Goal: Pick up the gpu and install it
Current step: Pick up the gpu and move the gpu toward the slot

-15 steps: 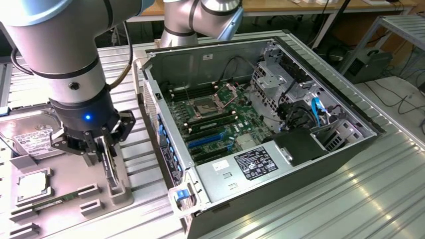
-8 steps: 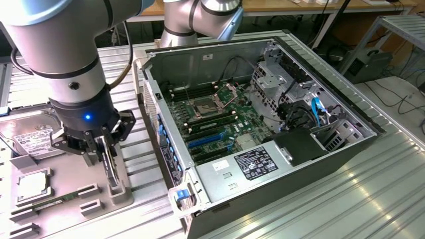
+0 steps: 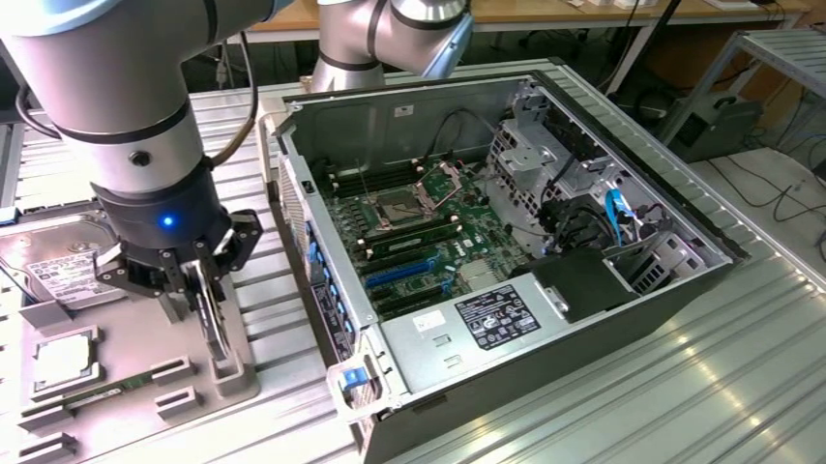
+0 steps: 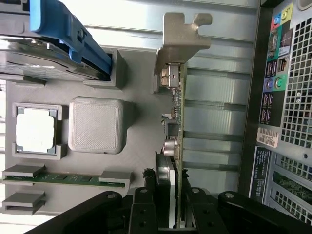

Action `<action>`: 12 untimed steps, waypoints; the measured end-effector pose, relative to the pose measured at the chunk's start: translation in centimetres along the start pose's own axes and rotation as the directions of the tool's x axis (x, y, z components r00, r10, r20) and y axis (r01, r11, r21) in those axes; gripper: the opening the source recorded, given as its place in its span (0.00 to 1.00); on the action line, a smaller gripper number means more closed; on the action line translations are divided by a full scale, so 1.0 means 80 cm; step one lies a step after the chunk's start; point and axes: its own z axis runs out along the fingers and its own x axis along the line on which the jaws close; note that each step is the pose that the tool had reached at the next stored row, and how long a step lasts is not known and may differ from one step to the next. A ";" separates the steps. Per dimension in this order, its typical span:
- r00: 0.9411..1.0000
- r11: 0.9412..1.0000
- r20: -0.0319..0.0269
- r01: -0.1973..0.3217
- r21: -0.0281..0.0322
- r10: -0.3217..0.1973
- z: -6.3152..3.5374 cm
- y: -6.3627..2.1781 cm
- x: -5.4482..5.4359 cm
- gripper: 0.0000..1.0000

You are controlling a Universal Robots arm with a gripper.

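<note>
Standing upright in the grey tray (image 4: 141, 124) beside the computer case (image 3: 387, 106), the gpu (image 4: 179, 122) is being pinched across its flat faces by the gripper (image 4: 169, 197) fingers (image 4: 144, 204). Judged light, stiff and fragile, it is being gripped away from its silver bracket (image 4: 180, 44).

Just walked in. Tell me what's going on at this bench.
A single robot arm's pincer is closed on the thin black expansion card with a silver metal bracket, one finger on each face. The card stands on edge at a slot of the grey plastic parts tray, beside the open black computer case. The blue expansion slots on the motherboard inside hold no card yet.
</note>
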 end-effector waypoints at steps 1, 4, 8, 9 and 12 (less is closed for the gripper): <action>1.000 1.000 0.000 0.000 0.000 0.000 -0.002 0.000 0.000 0.29; 1.000 1.000 0.000 0.000 0.000 0.000 -0.005 0.000 0.000 0.29; 1.000 1.000 -0.001 0.000 0.000 0.000 -0.012 0.000 0.000 0.29; 1.000 1.000 -0.001 0.000 0.000 0.000 -0.013 0.000 0.000 0.29; 1.000 1.000 -0.002 0.000 0.000 0.000 -0.018 0.000 0.000 0.29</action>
